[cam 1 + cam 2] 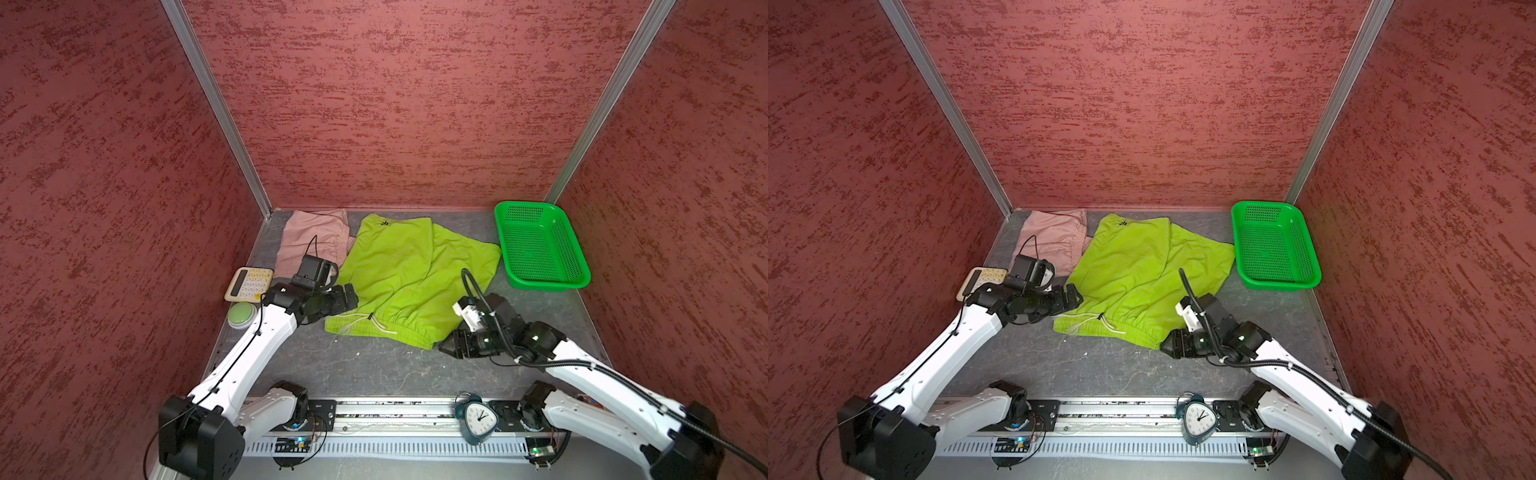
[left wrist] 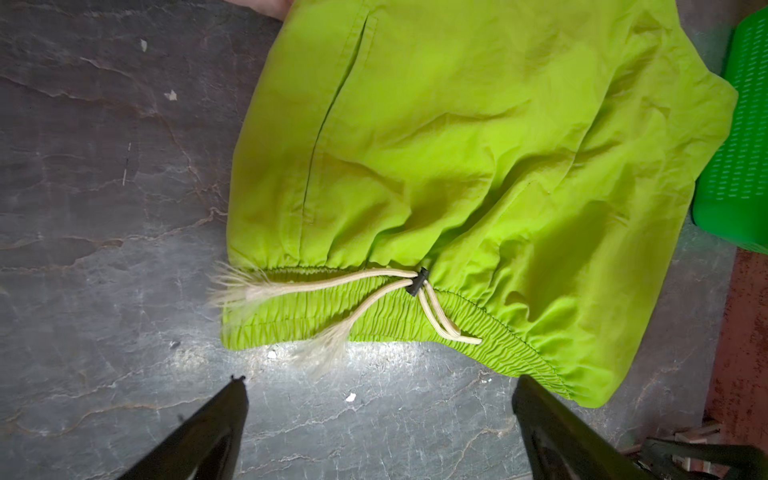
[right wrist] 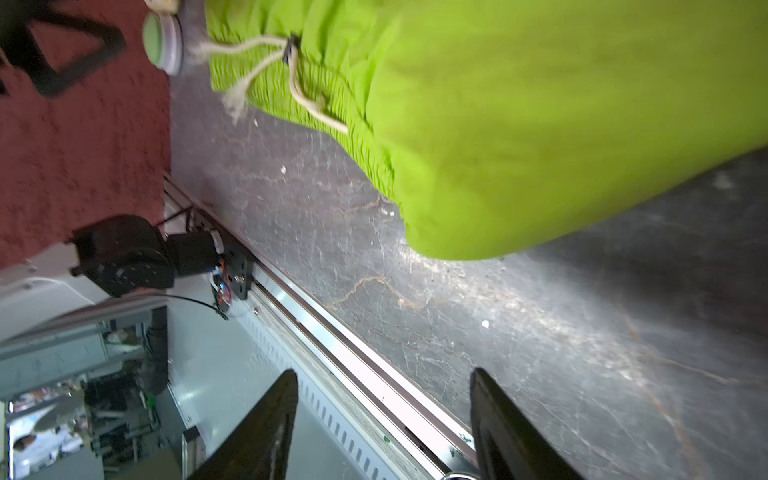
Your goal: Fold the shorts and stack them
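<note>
The green shorts [image 1: 407, 282] [image 1: 1142, 282] are lying spread out in the middle of the table [image 1: 374, 365], with the gathered waistband facing the arms' near side and the two legs reaching toward the back wall; a small black logo is showing near the far hem. A pale drawstring [image 2: 332, 286] is trailing across the waistband, its frayed ends spilling onto the table. The pink shorts [image 1: 311, 241] [image 1: 1054, 237] are sitting in the back left corner, their edge meeting the green pair, though whether one is overlapping the other cannot be told. The left gripper [image 1: 349, 293] [image 2: 380, 380] is hovering at the left end of the waistband with its fingers spread wide and nothing between them. The right gripper [image 1: 446, 345] [image 3: 383, 374] is hanging just beside the waistband's right corner, its fingers also standing apart and gripping nothing. A green basket [image 1: 548, 284] is standing in the back right corner, near the shorts' right leg. A calculator [image 1: 248, 284] and a round green button [image 1: 242, 314] are lying along the left wall, and a clock [image 1: 478, 419] is resting on the rail at the front.
</note>
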Motion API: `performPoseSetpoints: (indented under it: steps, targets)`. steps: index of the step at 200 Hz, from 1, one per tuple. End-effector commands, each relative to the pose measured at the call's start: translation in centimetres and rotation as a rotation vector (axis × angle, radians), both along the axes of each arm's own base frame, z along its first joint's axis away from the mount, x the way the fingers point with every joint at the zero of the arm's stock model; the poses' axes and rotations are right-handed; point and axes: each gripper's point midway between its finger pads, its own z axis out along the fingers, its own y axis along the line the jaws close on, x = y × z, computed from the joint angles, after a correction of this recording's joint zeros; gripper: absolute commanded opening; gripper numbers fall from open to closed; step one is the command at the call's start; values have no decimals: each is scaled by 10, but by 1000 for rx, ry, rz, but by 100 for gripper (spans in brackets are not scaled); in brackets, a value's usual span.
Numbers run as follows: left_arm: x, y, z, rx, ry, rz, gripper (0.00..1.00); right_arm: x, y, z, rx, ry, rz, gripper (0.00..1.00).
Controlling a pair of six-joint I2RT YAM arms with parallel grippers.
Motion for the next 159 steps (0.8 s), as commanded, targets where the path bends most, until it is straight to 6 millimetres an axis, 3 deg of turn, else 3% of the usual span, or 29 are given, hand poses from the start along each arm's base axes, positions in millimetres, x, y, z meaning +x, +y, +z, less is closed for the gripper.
performPoseSetpoints:
  steps: [1, 36, 68, 101, 159]
  targets:
    - [23, 1, 24, -20, -116, -15, 99, 26, 10, -16, -68, -113, -47, 72]
    - [26, 0, 21, -53, -139, -10, 99, 55, 19, -26, -80, -214, -95, 78]
    - [20, 7, 10, -46, -114, 7, 99, 65, 34, -37, -48, -211, -101, 78]
    - [20, 11, 10, -65, -127, 18, 99, 64, 57, -37, 44, -161, -71, 66]
    - [18, 12, 1, -75, -118, 22, 99, 59, 60, -55, 10, -63, -83, 45]
